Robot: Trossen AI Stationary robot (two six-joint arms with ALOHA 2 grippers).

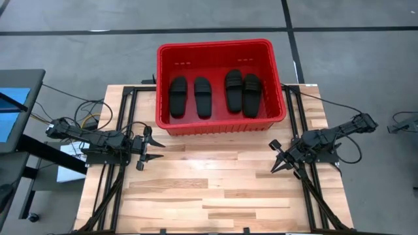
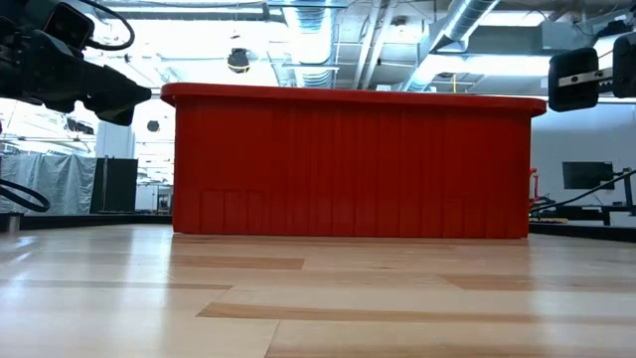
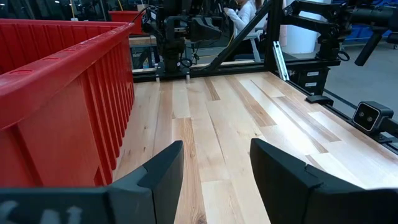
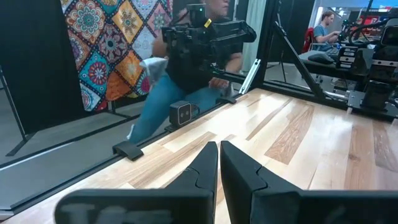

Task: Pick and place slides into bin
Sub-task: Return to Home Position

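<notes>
All four slides (image 1: 203, 96) lie inside the bin (image 1: 215, 44), side by side as two pairs, their long axes running from the near wall to the far wall. I see no slide on the bare desk (image 1: 215, 189), so I judge the picking done, with only the retreat of the arms to come. My left pincer (image 1: 160, 149) hangs over the desk just off the bin's near-left corner, fingers spread and holding nothing. Its wrist view has the red wall close along one side. My right pincer (image 1: 277, 158) sits off the near-right corner, a little farther from the wall, its fingers drawn together on nothing. The bin stands between the two arms and toward the far edge, so both pincers are on its near side. The left arm is the closer one, and I would draw it back away from that wall, not across it, to keep from clipping the rim.
</notes>
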